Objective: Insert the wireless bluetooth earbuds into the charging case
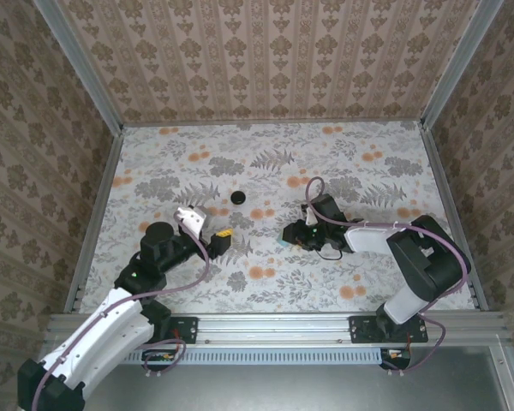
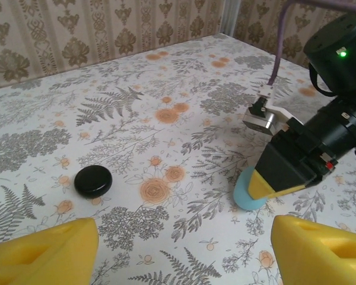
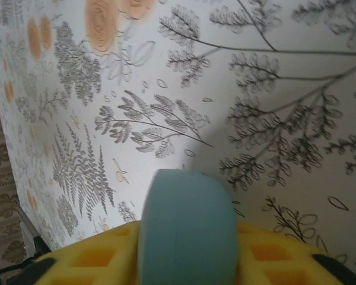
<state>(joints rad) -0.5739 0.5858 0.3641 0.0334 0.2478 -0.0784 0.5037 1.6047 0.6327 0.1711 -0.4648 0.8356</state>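
Left tool (image 1: 210,229): pads stood wide apart, empty, near-left, well above the desk (image 1: 325,287).
Black disc (image 1: 238,198): lay loose, centre, farther off.
Right tool (image 1: 293,233): pads were pressed on both sides of the blue case (image 3: 187,231), which rested on the desk just right of centre.
Handling: a light, level squeeze seemed best, since the smooth shell looked slippery.

Damask-patterned beige walls (image 1: 274,51) (metal corner posts (image 1: 81,68)) around a floral-print table (image 1: 325,282).

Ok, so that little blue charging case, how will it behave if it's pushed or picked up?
The charging case looks like smooth, rounded plastic, so it may slip in the right gripper. Its pebble shape suggests it could rock or skid if nudged. It looks rigid and probably light.
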